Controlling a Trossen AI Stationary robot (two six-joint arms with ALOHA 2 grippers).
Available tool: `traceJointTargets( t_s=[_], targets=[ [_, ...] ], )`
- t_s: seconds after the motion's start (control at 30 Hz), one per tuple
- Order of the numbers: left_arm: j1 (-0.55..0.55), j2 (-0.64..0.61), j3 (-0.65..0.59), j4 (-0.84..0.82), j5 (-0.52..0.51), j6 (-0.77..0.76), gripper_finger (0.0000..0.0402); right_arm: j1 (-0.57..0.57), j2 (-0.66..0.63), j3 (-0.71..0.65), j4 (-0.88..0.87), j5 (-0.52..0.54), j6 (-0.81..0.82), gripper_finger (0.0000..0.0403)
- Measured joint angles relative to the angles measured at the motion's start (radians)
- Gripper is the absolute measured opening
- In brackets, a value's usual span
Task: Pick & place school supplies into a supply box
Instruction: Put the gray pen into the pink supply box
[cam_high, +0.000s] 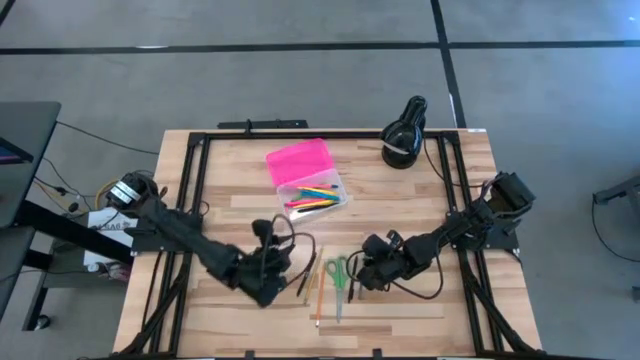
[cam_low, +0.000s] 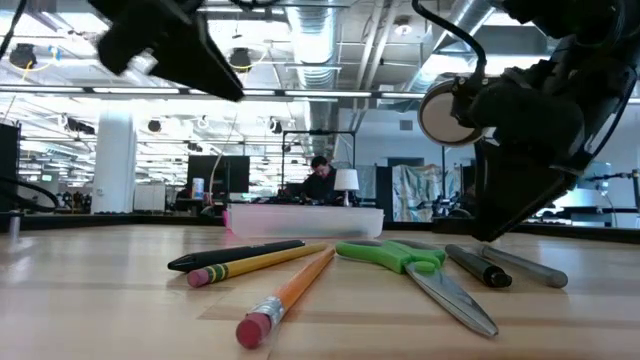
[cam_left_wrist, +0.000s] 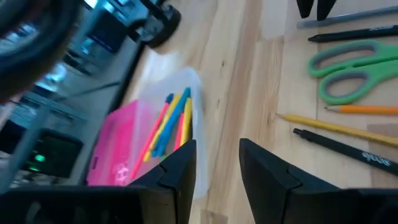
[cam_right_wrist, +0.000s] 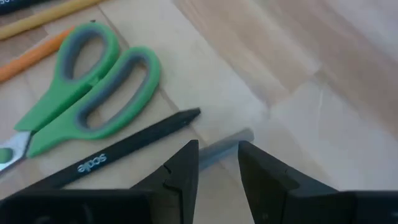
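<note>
High view: the supply box (cam_high: 309, 177) lies open in the upper middle of the table (cam_high: 230, 170), its pink lid (cam_high: 298, 160) folded back and coloured pens (cam_high: 314, 196) resting in the clear base. The remaining supplies lie loose near the front edge — the green-handled scissors (cam_high: 338, 274), an orange pencil (cam_high: 316, 292), a yellow pencil (cam_high: 310, 270) and a black pen (cam_high: 303, 283) on their left side.

The left gripper (cam_high: 272, 282) is raised well above the table just left of these items; the left wrist view shows its fingers (cam_left_wrist: 177, 171) spread apart with nothing between them, bare wood visible in the gap.

The right gripper (cam_high: 362, 277) is just right of the scissors. The right wrist view shows its fingers (cam_right_wrist: 180, 165) parted and empty, poised directly over a grey pen (cam_right_wrist: 225, 145) — a second black pen (cam_right_wrist: 134, 146) lies beside it, next to the scissors' handles (cam_right_wrist: 93, 81).

A black rounded object (cam_high: 405, 134) stands at the table's far right corner, well apart from the supplies.
</note>
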Motion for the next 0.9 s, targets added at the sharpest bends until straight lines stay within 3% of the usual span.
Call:
traceJointTargets(
  t_s=[0.17,0.47,0.9],
  targets=[
    [-0.057,0.0,0.0,-0.069,-0.115,-0.071,0.0116,0.0,0.0,0.0,0.006,-0.004,0.062,0.0107],
    [-0.063,0.0,-0.001,-0.15,-0.125,-0.178,0.0116,0.0,0.016,0.0,0.033,0.002,0.083,0.0107],
    [-0.063,0.0,-0.001,-0.165,-0.115,-0.22,0.0116,0.0,0.072,0.005,0.052,-0.052,0.079,0.0107]
  ],
)
